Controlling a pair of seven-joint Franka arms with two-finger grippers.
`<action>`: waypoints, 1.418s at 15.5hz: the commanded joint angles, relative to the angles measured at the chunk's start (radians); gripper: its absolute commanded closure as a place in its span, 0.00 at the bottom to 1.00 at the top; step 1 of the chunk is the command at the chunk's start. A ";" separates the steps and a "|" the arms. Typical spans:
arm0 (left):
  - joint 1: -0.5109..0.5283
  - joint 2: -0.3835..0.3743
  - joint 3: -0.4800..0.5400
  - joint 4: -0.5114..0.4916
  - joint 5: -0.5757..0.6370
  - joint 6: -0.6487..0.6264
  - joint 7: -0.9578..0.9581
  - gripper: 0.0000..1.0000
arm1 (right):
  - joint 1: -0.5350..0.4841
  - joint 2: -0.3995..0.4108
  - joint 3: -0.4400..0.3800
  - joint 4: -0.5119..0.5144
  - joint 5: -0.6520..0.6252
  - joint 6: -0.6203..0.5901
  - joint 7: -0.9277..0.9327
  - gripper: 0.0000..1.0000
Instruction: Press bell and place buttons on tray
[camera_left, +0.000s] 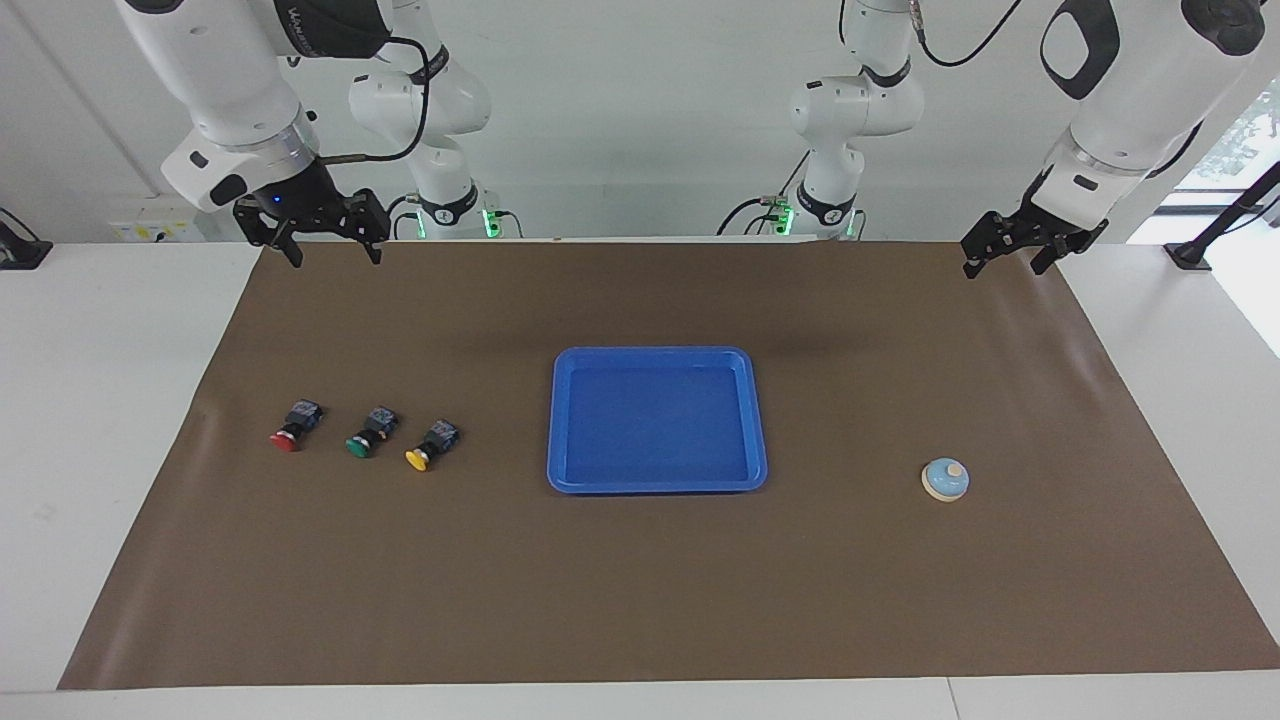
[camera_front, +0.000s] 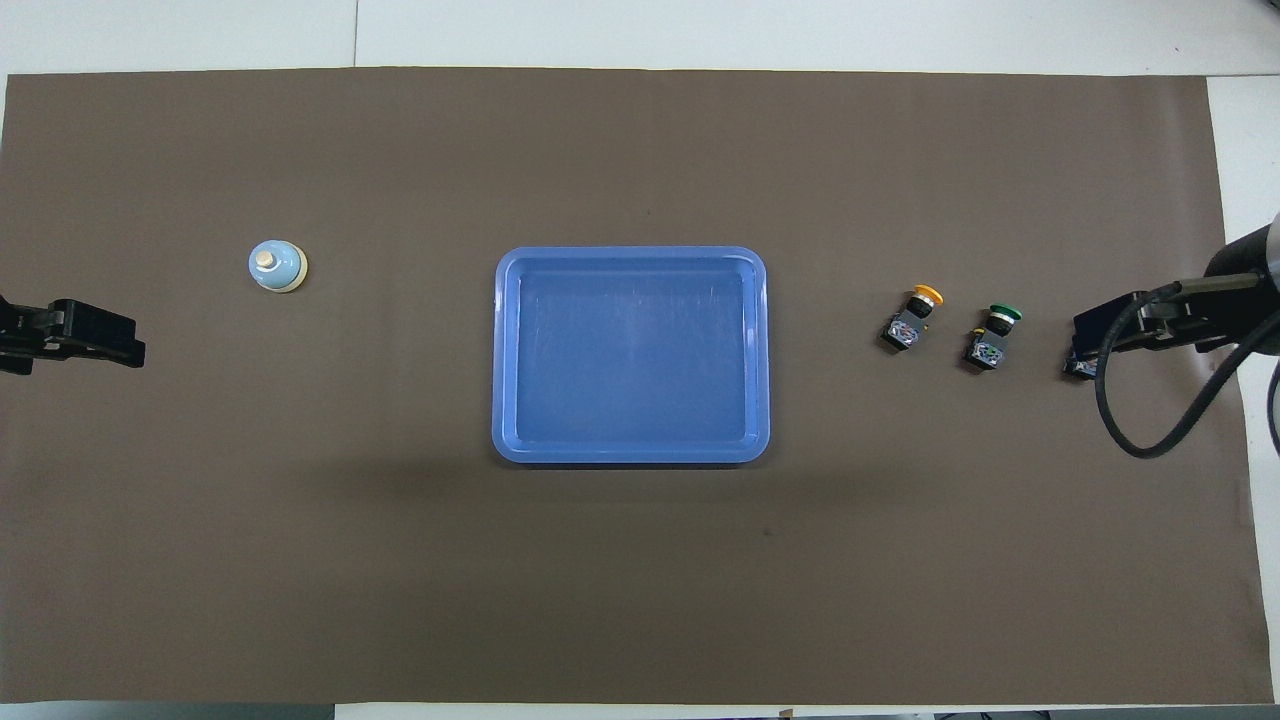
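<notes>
Right pincer (camera_left: 318, 243): raised in the upper left of the facing frame, over the robots' edge of the brown mat, fingers spread apart, holding nothing; at the right edge of the overhead frame, covering the red button there.
Left pincer (camera_left: 1018, 250): raised in the upper right of the facing frame, over the mat's corner by the robots; open or closed cannot be told; only its dark tip at the left edge of the overhead frame.
Tray (camera_left: 560, 420): bright blue, flat on the mat at the centre of both frames, nothing in it.
Bell (camera_left: 945, 479): light-blue dome with cream knob, right of centre in the facing frame, well apart from the tray, toward the left arm's end of the desk.
Red button (camera_left: 287, 434): lower left of the facing frame, outermost in a row of three, lying on its side.
Green button (camera_left: 365, 439): middle of the row, on its side.
Yellow button (camera_left: 423, 452): end of the row nearest the tray, still well apart from it.
Mat (camera_left: 640, 600): brown, covering most of the white desk (camera_left: 110, 400).
</notes>
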 joint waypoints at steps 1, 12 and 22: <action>0.001 -0.017 0.003 -0.010 -0.015 0.000 0.003 0.00 | -0.005 -0.039 0.004 -0.063 0.017 0.034 -0.016 0.00; 0.001 -0.017 0.003 -0.010 -0.015 0.000 0.001 0.00 | 0.003 -0.009 0.013 -0.424 0.017 0.440 0.396 0.00; 0.001 -0.017 0.003 -0.010 -0.015 0.000 0.001 0.00 | 0.049 0.154 0.012 -0.527 0.019 0.780 0.594 0.00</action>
